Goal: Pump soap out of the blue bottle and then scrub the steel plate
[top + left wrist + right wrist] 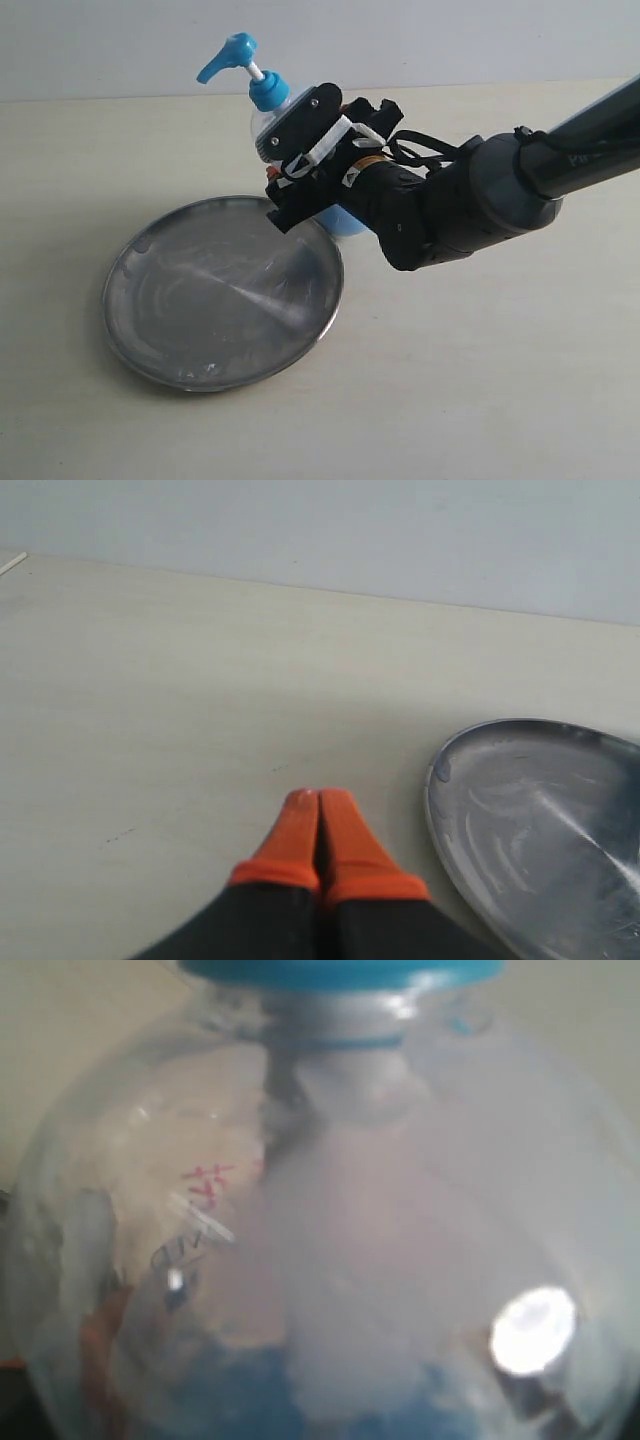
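The blue bottle point(268, 95) stands at the far rim of the steel plate point(200, 300), its blue pump head point(232, 52) up and its spout pointing left. My right gripper point(292, 170) is shut on the bottle's clear body, one finger on each side. In the right wrist view the bottle point(350, 1210) fills the picture, with light blue soap point(250, 1400) low inside. The plate shows pale streaks. My left gripper point(320, 798) is shut and empty, its orange fingertips pressed together above the table beside the plate's rim point(440, 810).
A pale wooden table point(480, 380) carries everything, and a light wall runs behind it. The right arm point(560, 150) reaches in from the right, above the table. The left arm does not show in the exterior view.
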You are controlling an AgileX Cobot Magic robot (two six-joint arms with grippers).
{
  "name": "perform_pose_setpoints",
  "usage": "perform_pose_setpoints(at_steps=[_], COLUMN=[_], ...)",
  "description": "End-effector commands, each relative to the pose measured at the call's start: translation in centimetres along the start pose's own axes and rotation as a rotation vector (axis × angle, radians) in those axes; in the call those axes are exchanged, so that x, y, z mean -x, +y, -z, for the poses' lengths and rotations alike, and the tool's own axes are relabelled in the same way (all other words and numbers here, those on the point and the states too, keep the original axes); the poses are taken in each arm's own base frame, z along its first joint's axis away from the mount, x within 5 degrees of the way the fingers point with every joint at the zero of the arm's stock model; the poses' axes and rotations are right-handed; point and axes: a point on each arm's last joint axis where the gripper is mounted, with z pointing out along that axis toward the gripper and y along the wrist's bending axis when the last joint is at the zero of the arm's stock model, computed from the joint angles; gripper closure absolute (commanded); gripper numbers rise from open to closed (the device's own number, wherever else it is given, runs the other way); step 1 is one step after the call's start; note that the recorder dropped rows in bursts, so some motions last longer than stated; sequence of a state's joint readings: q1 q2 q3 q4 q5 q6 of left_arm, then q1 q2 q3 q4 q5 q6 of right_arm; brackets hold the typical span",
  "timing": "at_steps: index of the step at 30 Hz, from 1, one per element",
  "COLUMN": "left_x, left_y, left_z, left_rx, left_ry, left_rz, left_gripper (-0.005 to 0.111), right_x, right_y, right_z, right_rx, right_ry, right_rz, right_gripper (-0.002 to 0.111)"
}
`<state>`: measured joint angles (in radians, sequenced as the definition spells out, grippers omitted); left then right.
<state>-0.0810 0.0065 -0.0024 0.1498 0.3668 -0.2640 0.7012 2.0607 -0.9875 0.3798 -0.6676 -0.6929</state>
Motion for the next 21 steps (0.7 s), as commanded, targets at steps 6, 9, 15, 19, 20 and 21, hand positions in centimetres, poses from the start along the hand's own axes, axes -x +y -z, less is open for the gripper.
perform_pose_setpoints(at_steps=[6,9,15,19,20,21], left_x=[0.02,0.02,0.02,0.02,0.02,0.02], left_y=[0.02,0.02,0.02,0.02,0.02,0.02], left_z=[0.02,0.02,0.02,0.02,0.02,0.02], left_rx=[0.002,0.002,0.002,0.002,0.002,0.002], left_ry=[-0.012,-0.012,-0.012,-0.012,-0.012,-0.012], left_rz=[-0.007,-0.007,-0.007,-0.007,-0.007,-0.007], left_gripper=[0.107,0.107,0.107,0.107,0.107,0.107], right_x=[1.78,1.85,1.98,2.02,2.02,2.01], right_y=[-0.98,-1.04,-1.14,-1.18,-1.18,-1.19], right_z=[0.31,0.32,0.35,0.36,0.36,0.36], right_rx=[-0.070,-0.076,-0.087,-0.090,-0.090,-0.090], right_ry=[-0.123,-0.131,-0.146,-0.151,-0.151,-0.150], right_rz=[-0.021,-0.022,-0.040,-0.042,-0.047,-0.054], right_gripper=[0.108,0.108,0.108,0.108,0.108,0.108])
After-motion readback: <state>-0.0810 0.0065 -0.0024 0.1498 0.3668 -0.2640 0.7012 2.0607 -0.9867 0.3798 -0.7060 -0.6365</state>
